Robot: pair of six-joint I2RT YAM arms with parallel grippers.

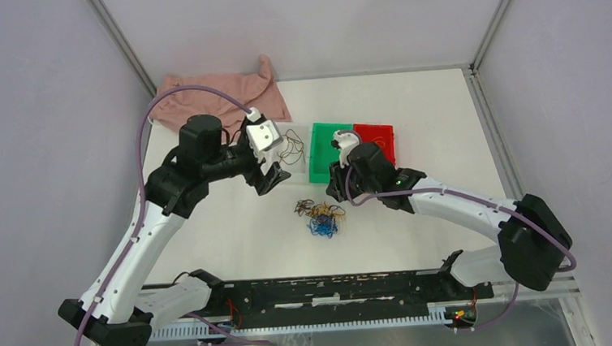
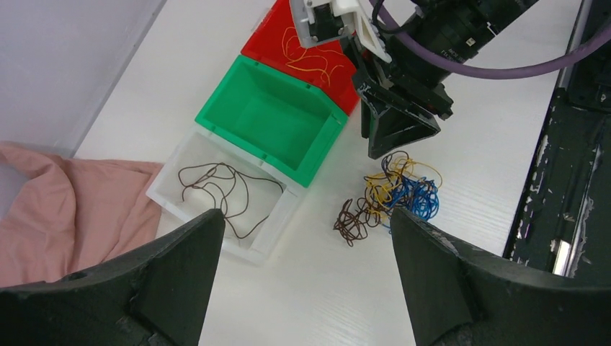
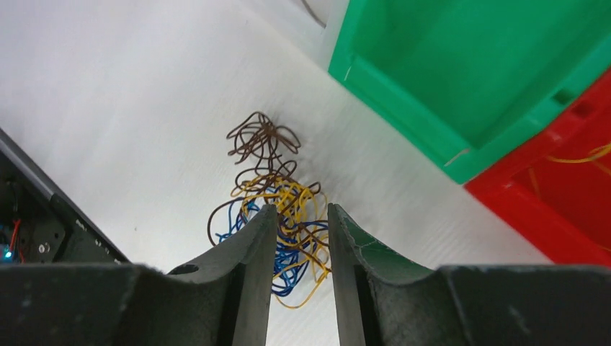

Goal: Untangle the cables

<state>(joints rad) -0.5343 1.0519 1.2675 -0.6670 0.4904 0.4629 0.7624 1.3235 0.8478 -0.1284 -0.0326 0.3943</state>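
On the white table (image 1: 210,245), in front of three bins set side by side, the cables (image 1: 320,218) lie in one small knot of brown, yellow-orange and blue, between the two grippers. From above the knot is about as wide as a bin. The right wrist camera shows it closely — brown loops at the far end, yellow over blue nearer the fingers. The right gripper (image 3: 302,213) hangs over it with only a narrow slot between its fingers, and strands show through the slot. No strand is caught there.

The left wrist view shows the bins' insides, which the other wrist view cuts off. The clear bin (image 2: 277,223) holds a single brown strand (image 2: 216,189), loosely looped. The green bin (image 2: 277,119) beside it shows a bare floor. The red bin (image 2: 342,94), partly hidden by the right arm, holds yellow-orange strands (image 2: 310,50).

The left gripper (image 2: 302,216) is spread wide and holds nothing, up over the near side of the clear bin — apart from the knot. A pink cloth (image 2: 65,209) lies crumpled just beside the clear bin, on the side away from the green one.
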